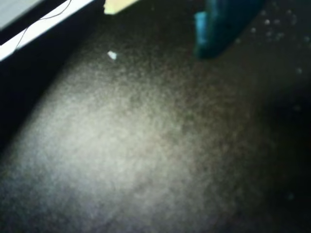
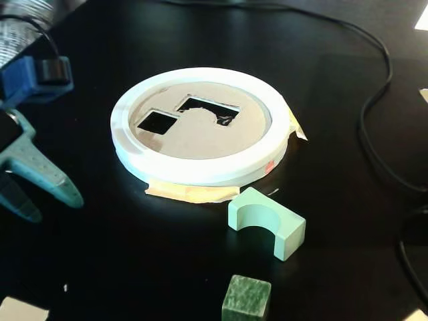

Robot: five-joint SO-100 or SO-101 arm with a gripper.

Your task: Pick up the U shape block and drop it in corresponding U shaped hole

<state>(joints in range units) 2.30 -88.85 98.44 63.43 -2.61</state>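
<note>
We are seeing the arch block (image 2: 267,229) lying flat on the table (image 2: 134,254), well to the right of our gripper (image 2: 50,206), whose empty jaws are hanging parted, while the arch hole (image 2: 204,107) is waiting in the taped-down ring (image 2: 200,170) between them.

Mint U shape block (image 2: 267,224), mottled green cube (image 2: 246,297)

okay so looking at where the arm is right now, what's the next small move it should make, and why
Probably swing the tool rightward across the table toward the U shape block. In the fixed view it sits open and empty at the left edge, while the block lies untouched in front of the white ring, well clear of the U shaped hole.
</note>
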